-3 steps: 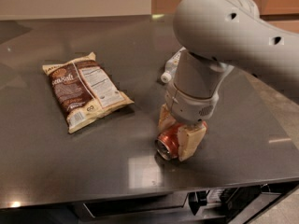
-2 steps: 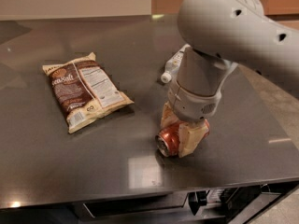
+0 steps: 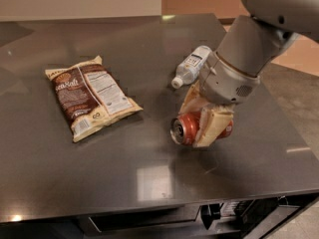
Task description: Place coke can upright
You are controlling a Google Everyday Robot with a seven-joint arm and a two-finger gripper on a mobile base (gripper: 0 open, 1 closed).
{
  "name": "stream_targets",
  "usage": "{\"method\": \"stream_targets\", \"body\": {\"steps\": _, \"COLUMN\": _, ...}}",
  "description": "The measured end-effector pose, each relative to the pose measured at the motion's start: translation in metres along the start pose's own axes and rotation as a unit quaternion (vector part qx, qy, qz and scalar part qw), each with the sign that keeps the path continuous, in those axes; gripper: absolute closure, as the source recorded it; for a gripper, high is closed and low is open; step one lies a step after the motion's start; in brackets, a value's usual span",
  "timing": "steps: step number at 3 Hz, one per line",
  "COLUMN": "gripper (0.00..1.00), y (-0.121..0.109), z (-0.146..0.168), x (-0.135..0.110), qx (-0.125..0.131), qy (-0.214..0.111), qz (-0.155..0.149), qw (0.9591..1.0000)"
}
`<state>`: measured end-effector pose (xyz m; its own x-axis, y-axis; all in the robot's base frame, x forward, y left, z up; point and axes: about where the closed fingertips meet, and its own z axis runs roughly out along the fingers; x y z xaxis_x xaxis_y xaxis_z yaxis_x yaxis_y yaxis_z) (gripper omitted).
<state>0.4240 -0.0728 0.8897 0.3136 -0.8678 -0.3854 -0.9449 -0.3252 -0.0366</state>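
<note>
1. the gripper (image 3: 198, 127) hangs over the right part of the dark table (image 3: 60, 173), its cream fingers (image 3: 212, 128) clamped on the coke can (image 3: 185, 129).
2. the can lies sideways in the grip, its silver top facing left.
3. a clear plastic bottle (image 3: 191, 66) lies on its side just behind the gripper.
4. a brown snack bag (image 3: 89, 96) lies flat, well to the left.

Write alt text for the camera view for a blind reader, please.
A robot's pincer grips a red coke can turned sideways at a dark table. A snack bag lies to the left in the picture, a clear plastic bottle behind the can.
</note>
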Motion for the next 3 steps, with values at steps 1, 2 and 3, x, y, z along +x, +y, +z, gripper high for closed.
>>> {"method": "stream_targets", "body": {"steps": 1, "gripper": 1.0, "y": -0.007, "z": -0.02, "x": -0.007, "qx": 0.015, "qy": -0.089, "qz": 0.032, "qw": 0.9954}}
{"method": "stream_targets", "body": {"steps": 2, "gripper": 1.0, "y": -0.009, "z": -0.028, "x": -0.013, "qx": 0.025, "qy": -0.182, "qz": 0.06, "qw": 0.9811}}
{"method": "stream_targets", "body": {"steps": 3, "gripper": 1.0, "y": -0.009, "z": -0.031, "x": -0.017, "qx": 0.039, "qy": -0.27, "qz": 0.085, "qw": 0.9583}}
